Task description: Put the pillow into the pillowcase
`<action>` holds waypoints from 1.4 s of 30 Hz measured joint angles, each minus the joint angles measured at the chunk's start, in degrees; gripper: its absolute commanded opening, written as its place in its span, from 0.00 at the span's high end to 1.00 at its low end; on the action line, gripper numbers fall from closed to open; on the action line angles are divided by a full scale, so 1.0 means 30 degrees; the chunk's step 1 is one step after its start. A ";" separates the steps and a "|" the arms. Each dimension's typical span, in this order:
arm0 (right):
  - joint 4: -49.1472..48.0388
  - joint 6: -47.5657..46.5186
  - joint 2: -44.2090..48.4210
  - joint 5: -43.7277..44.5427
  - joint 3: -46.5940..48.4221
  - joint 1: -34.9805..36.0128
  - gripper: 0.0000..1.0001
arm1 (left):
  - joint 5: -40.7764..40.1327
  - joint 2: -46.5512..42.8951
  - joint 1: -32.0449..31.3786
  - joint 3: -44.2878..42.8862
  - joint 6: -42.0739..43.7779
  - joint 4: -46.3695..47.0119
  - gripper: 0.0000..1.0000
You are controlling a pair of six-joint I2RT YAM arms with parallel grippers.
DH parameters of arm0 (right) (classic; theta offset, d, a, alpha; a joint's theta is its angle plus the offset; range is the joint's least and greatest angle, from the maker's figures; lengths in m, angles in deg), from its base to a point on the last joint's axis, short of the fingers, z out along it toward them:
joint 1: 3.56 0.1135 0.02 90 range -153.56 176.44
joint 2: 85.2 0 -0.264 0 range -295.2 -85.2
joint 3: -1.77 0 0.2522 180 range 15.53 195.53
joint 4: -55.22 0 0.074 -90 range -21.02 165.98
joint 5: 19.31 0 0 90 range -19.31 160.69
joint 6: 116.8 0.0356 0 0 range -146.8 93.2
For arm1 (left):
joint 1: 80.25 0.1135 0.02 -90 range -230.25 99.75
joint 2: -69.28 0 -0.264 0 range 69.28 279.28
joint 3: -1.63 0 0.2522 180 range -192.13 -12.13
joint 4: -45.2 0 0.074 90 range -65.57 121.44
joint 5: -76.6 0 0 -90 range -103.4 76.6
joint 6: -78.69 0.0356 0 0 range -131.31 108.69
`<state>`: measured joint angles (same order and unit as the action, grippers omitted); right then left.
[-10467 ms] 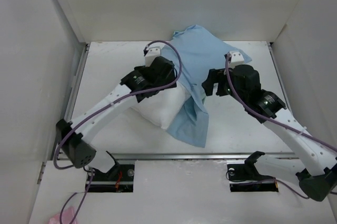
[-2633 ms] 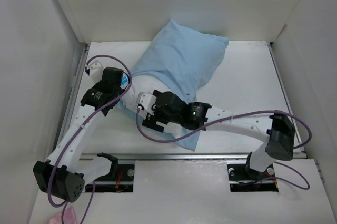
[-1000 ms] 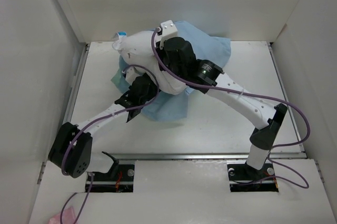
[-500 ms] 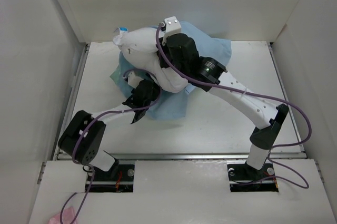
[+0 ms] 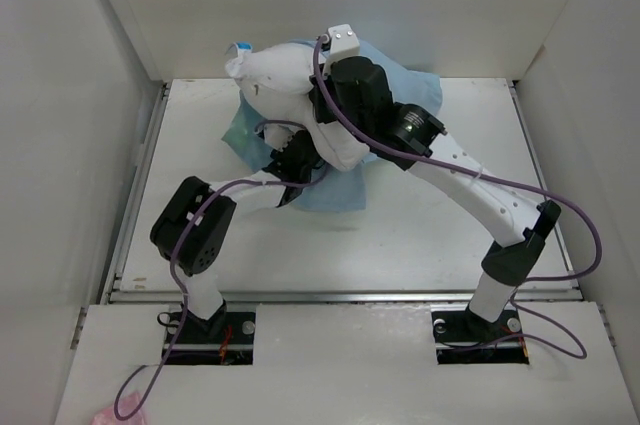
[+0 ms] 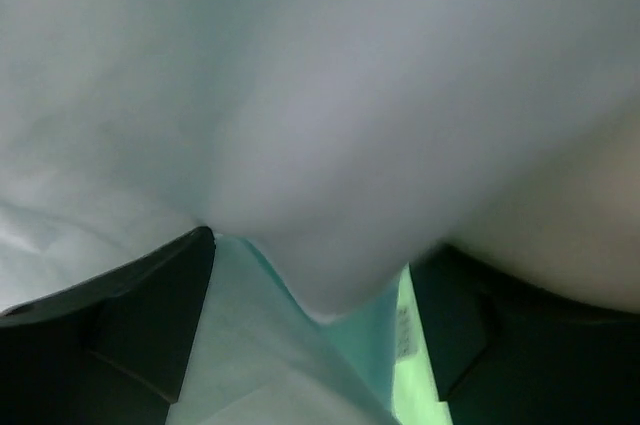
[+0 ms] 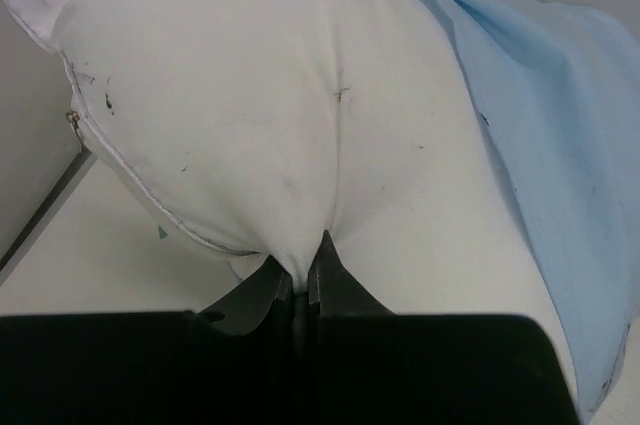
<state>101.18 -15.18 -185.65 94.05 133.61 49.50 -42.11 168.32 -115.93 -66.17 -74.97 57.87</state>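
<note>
1. White pillow (image 5: 285, 80), from above: raised at the worktop's (image 5: 450, 215) back left, shifted right since before; blue pillowcase (image 5: 335, 190) bunched beneath, insertion unfinished.
2. Left wrist: left jaws spread, pillow (image 6: 320, 95) bulging between.
3. Right wrist: right jaws clenched on a pillow (image 7: 250, 95) fold.

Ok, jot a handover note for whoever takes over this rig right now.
Right hand: shut, pinching the pillow and holding it raised at the far side of the table.
Left hand: open, under the pillow, above the pillowcase.
Done: the pillowcase covers only part of the pillow; the tagged end is bare.
To do: draw the pillowcase over that end.
</note>
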 measured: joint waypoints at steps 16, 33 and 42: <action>-0.0153 0.0947 0.1574 0.1625 -0.1749 -0.0386 1.00 | -0.0277 -0.2878 0.0189 -0.0102 -0.0058 -0.6317 1.00; -0.3308 0.1311 -0.5595 0.0124 -0.2973 0.0277 1.00 | -0.0073 -1.5256 0.0801 0.0437 0.2623 -1.8229 1.00; -0.2047 0.3206 -0.9508 0.1064 -0.0291 0.0838 1.00 | -0.3016 -1.8447 0.0787 -0.2652 0.1479 -2.2892 1.00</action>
<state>95.04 -5.57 -214.17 97.24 132.74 52.01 -51.16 112.98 -113.57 -74.13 -70.53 -10.80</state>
